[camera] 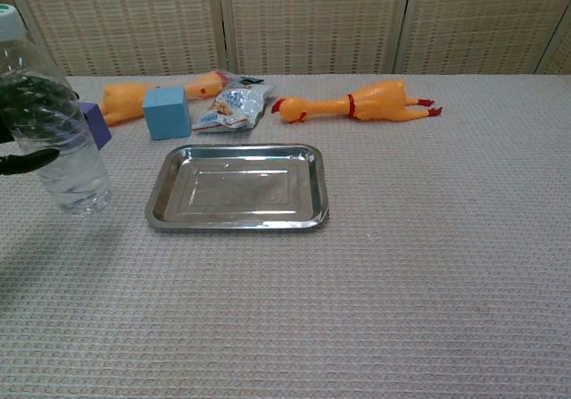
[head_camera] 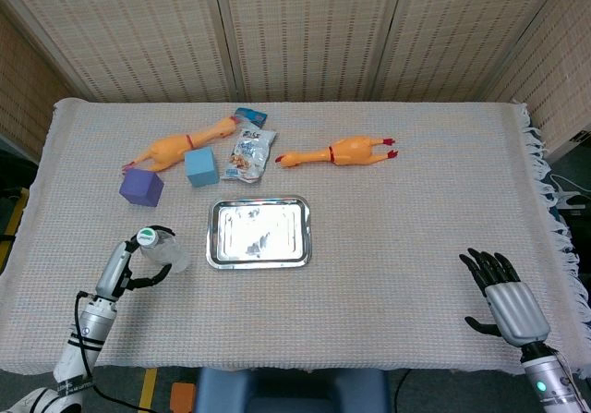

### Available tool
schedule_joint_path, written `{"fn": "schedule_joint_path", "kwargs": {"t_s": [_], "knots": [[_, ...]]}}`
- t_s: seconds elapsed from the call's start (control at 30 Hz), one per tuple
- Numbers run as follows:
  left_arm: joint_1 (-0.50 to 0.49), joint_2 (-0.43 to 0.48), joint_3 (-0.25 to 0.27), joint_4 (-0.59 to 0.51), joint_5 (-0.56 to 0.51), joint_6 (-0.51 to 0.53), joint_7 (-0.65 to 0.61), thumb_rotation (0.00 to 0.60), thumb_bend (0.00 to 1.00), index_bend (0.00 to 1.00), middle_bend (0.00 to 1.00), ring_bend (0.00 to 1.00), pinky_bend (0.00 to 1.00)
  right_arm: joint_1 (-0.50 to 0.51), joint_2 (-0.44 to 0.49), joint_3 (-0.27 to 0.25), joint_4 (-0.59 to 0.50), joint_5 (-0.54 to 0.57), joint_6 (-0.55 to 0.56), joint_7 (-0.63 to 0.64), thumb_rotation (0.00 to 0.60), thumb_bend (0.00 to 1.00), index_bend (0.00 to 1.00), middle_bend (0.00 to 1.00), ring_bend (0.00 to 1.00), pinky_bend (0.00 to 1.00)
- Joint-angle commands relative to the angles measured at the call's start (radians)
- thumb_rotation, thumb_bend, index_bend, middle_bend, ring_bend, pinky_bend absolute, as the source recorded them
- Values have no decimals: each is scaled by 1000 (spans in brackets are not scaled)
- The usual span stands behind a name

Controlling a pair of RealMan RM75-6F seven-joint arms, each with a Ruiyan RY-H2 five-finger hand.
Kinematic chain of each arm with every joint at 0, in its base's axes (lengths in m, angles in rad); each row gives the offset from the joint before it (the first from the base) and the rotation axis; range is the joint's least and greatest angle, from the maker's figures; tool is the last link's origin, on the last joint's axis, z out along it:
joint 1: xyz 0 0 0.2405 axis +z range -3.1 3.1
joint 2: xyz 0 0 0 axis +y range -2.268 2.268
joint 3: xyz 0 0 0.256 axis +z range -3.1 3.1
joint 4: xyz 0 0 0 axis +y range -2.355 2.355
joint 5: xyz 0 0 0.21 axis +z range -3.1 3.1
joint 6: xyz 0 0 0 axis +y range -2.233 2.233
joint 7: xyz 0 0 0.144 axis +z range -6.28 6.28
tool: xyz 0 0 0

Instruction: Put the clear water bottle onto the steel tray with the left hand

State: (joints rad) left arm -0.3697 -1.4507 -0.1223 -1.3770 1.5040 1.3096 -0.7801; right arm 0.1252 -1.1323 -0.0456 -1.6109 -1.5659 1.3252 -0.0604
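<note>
The clear water bottle (head_camera: pixel 164 251) with a green cap is held upright just left of the steel tray (head_camera: pixel 259 264). My left hand (head_camera: pixel 126 261) grips it around the middle. In the chest view the bottle (camera: pixel 55 140) fills the left edge, and its base is held clear above the cloth. The left hand's dark fingers (camera: pixel 25 160) wrap around it. The tray (camera: pixel 236 223) lies bare beside it. My right hand (head_camera: pixel 504 297) hovers at the table's front right, fingers spread and holding nothing.
Behind the bottle sit a purple cube (head_camera: pixel 140 187) and a blue cube (head_camera: pixel 200 166). Two rubber chickens (head_camera: pixel 180 143) (head_camera: pixel 337 151) and a snack packet (head_camera: pixel 249 152) lie beyond the tray. The woven cloth ends in a fringe (head_camera: pixel 545 168) at the right.
</note>
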Motion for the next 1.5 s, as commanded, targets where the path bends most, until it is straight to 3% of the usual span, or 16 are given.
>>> {"fn": "schedule_joint_path", "kwargs": {"t_s": [0.03,0.27,0.33,0.43,0.6,0.9,1.1,1.27,1.5], "knots": [[-4,-33,-90,200,-114,3,62,600,560,401,456,329,553,2,2,-3,-4,-5,-3,5,600,65,0,0,0,0],[5,-35,-122,264,-164,-14,-15,600,560,404,435,312,537,1,7,-8,-10,-17,2,15,600,65,0,0,0,0],[35,-8,-43,84,-53,22,-109,600,559,404,436,308,534,0,8,-13,-11,-27,7,16,600,65,0,0,0,0],[38,11,18,-51,33,36,-100,600,557,404,434,307,532,-3,9,-15,-12,-34,15,23,600,65,0,0,0,0],[18,22,54,-159,83,13,-88,600,554,400,434,307,532,-1,10,-14,-7,-29,10,27,600,65,0,0,0,0],[-17,24,-88,25,-102,-22,-5,600,552,400,430,307,536,0,25,-12,-12,-30,17,62,600,64,0,0,0,0],[-39,1,-87,-34,-97,-56,-37,600,551,400,430,300,531,-5,25,-23,-19,-56,30,56,600,65,0,0,0,0],[-90,-53,-93,-87,-90,-95,41,600,550,397,425,291,528,-11,30,-25,-19,-62,43,66,600,65,0,0,0,0],[-198,-191,-148,15,-162,-184,192,600,546,353,353,232,490,-5,35,-17,-10,-46,33,89,600,65,0,0,0,0]]}}
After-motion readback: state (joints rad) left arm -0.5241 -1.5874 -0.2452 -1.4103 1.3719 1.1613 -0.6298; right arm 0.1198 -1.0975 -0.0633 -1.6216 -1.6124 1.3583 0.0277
